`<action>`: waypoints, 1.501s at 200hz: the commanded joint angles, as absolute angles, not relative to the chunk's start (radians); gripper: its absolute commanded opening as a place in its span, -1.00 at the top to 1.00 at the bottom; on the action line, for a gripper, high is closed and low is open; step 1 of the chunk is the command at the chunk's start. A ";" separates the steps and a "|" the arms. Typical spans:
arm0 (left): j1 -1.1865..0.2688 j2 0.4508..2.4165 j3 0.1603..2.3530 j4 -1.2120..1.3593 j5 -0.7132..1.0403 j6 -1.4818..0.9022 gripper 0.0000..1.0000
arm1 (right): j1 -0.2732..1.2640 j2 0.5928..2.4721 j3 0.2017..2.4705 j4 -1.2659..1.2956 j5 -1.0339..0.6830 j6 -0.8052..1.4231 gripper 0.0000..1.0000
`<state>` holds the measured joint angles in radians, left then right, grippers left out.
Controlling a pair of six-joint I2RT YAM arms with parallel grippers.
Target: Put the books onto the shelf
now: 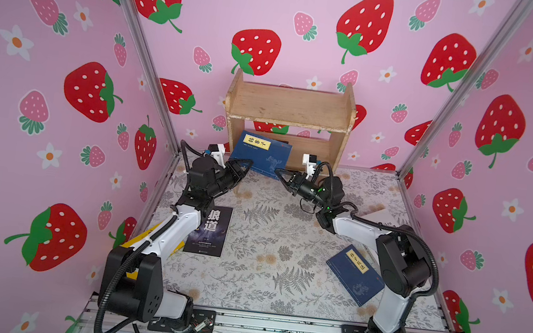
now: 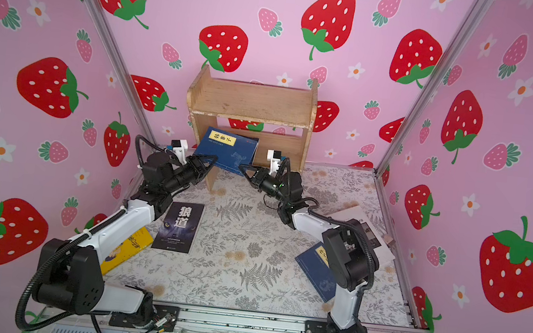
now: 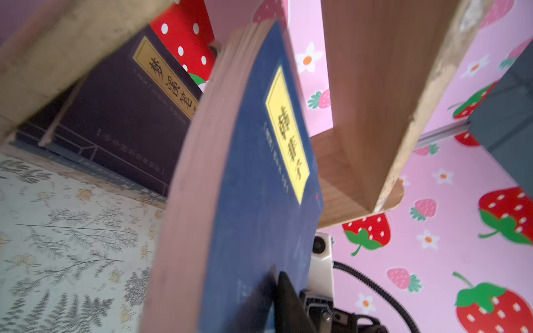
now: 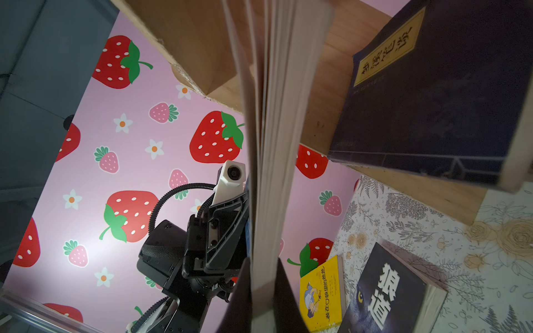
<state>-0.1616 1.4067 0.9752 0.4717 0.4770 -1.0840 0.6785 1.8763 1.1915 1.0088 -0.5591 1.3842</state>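
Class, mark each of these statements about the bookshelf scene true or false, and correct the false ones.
1. The left claw and right claw both grip the held navy book. True.
2. The shelf's top tier carries two books. False: no book is on it.
3. The black book lies flat on the table. True.
4. The yellow book stands on the shelf. False: it lies on the table, partly under the left arm.
5. A second navy book sits in the lower tier. True, as the wrist views show.
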 commanded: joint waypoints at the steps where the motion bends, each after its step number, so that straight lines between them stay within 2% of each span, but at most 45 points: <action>1: -0.179 1.429 1.014 0.573 0.406 -1.126 0.76 | 0.683 1.885 1.247 1.061 -0.542 1.383 0.94; 16: -0.189 1.440 1.018 0.590 0.370 -1.132 0.86 | 0.681 1.898 1.261 1.057 -0.519 1.369 0.93; 19: -0.190 1.443 1.020 0.589 0.362 -1.132 0.95 | 0.680 1.899 1.263 1.055 -0.515 1.365 0.92; 26: -0.193 1.448 1.025 0.593 0.344 -1.132 1.00 | 0.678 1.905 1.273 1.045 -0.501 1.353 0.85; 44: -0.199 1.467 1.046 0.596 0.301 -1.145 1.00 | 0.669 1.911 1.288 1.016 -0.443 1.317 0.61; 65: -0.201 1.505 1.081 0.618 0.265 -1.168 1.00 | 0.658 1.906 1.318 0.926 -0.365 1.227 0.57; 80: -0.200 1.537 1.119 0.620 0.259 -1.172 1.00 | 0.656 1.892 1.349 0.804 -0.276 1.111 0.33; 110: -0.204 1.591 1.181 0.614 0.266 -1.174 1.00 | 0.659 1.868 1.403 0.586 -0.049 0.912 0.00; 138: -0.204 1.618 1.225 0.582 0.277 -1.153 1.00 | 0.658 1.868 1.416 0.528 0.085 0.842 -0.02; 147: -0.203 1.631 1.241 0.575 0.281 -1.153 1.00 | 0.658 1.875 1.428 0.523 0.099 0.825 -0.10; 199: -0.201 1.685 1.281 0.579 0.319 -1.180 1.00 | 0.658 1.958 1.517 0.514 0.056 0.831 -0.12; 227: -0.201 1.717 1.289 0.598 0.338 -1.191 1.00 | 0.660 1.984 1.536 0.519 0.027 0.875 -0.27; 258: -0.202 1.755 1.309 0.633 0.378 -1.210 1.00 | 0.671 1.997 1.536 0.516 0.031 0.889 -0.30; 300: -0.211 1.782 1.316 0.642 0.403 -1.210 1.00 | 0.676 1.998 1.485 0.626 0.016 0.939 -0.52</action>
<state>-0.1841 1.7638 1.2652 0.6014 0.3096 -1.2018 0.6701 1.9896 1.5116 0.5365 0.0296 0.8906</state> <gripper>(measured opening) 0.115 0.737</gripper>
